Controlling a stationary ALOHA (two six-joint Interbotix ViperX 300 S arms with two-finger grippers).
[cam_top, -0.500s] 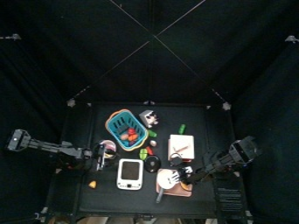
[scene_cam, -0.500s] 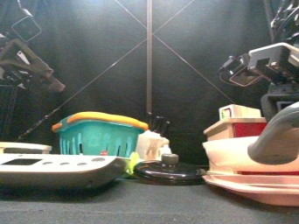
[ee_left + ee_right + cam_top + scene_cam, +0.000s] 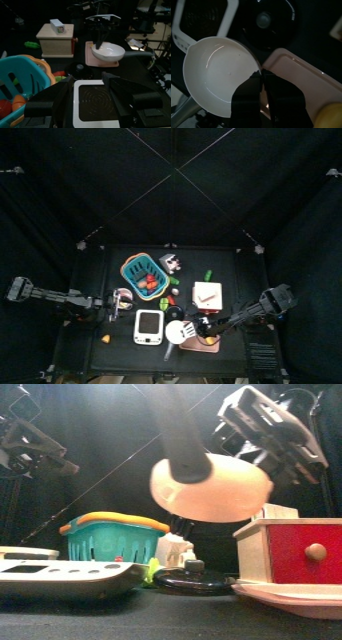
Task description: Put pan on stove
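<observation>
Robot lab test cell: small black table (image 3: 94, 343) penned by black curtains (image 3: 54, 198), toy kitchen props at centre, two black arms at 3 and 9 o'clock.

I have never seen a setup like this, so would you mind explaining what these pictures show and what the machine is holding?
This is a robot with two black arms at a small black table, curtained in black. One picture looks straight down from overhead, one looks level from the table's front edge, and two come from cameras on the wrists. The right gripper is shut on the rim of the pan, a small whitish bowl-shaped pan, lifted above the pinkish board. The left gripper waits open to the left of the white stove. Also on the table are a teal basket, a black lid and a box with a red front.
</observation>
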